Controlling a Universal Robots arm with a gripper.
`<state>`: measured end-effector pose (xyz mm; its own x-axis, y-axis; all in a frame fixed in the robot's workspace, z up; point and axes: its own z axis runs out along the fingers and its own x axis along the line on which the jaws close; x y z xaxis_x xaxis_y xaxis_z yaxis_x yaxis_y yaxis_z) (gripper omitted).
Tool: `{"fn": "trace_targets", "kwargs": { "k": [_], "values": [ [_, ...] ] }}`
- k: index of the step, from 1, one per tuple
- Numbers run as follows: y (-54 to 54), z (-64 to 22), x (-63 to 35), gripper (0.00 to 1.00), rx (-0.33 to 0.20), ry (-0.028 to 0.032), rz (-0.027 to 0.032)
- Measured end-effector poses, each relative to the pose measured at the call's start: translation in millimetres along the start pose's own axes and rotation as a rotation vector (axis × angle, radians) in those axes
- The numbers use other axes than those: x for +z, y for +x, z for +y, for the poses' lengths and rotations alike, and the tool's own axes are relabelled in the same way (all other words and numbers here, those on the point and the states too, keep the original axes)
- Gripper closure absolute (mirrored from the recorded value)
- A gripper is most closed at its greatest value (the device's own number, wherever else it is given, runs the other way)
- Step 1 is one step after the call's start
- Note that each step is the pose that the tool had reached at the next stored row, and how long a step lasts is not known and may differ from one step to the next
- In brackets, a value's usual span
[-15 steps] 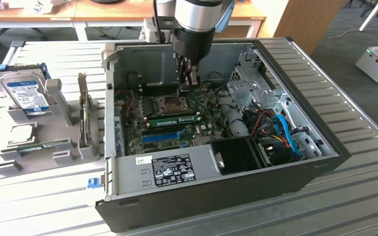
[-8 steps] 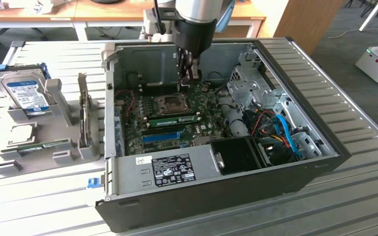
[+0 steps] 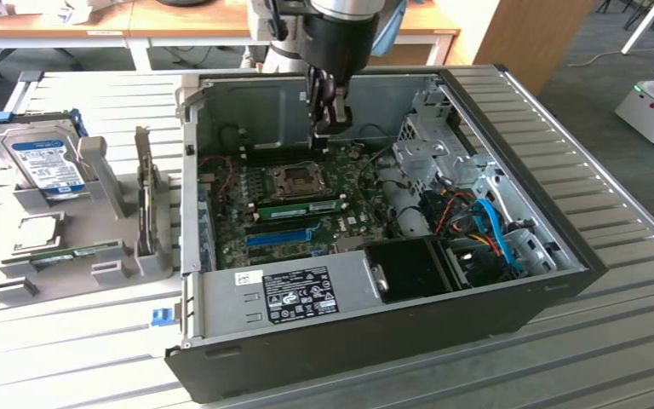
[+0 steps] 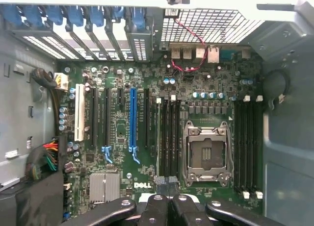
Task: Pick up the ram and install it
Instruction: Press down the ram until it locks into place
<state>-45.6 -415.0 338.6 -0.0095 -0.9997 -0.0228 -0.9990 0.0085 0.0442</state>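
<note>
My gripper (image 3: 329, 128) hangs inside the open computer case (image 3: 554, 281), above the motherboard's far edge, shut and holding nothing. In the wrist view its fingertips (image 4: 167, 184) meet over the end of the black memory slots beside the CPU socket (image 4: 206, 152). A green ram stick (image 3: 299, 207) stands in a slot between the CPU socket (image 3: 301, 179) and the blue slot (image 3: 279, 237). From the wrist it is a thin pale edge (image 4: 158, 138). Another green stick with dark chips (image 3: 64, 253) rests in the grey rack at the exterior view's left.
The grey rack (image 3: 111, 273) also carries a hard drive (image 3: 45, 162) and a dark upright expansion card (image 3: 143, 200). Inside the case, a black fan shroud (image 3: 418, 268), blue cables (image 3: 492, 230) and a metal drive cage (image 3: 429, 145) crowd the exterior view's right. The case walls rise around the board.
</note>
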Motion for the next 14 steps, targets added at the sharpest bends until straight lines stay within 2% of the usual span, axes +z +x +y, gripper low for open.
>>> {"fn": "trace_targets", "kwargs": {
  "k": [14],
  "values": [
    [0.0,0.0,-1.1,0.89,0.000,0.0000,0.0000]
  ]
}}
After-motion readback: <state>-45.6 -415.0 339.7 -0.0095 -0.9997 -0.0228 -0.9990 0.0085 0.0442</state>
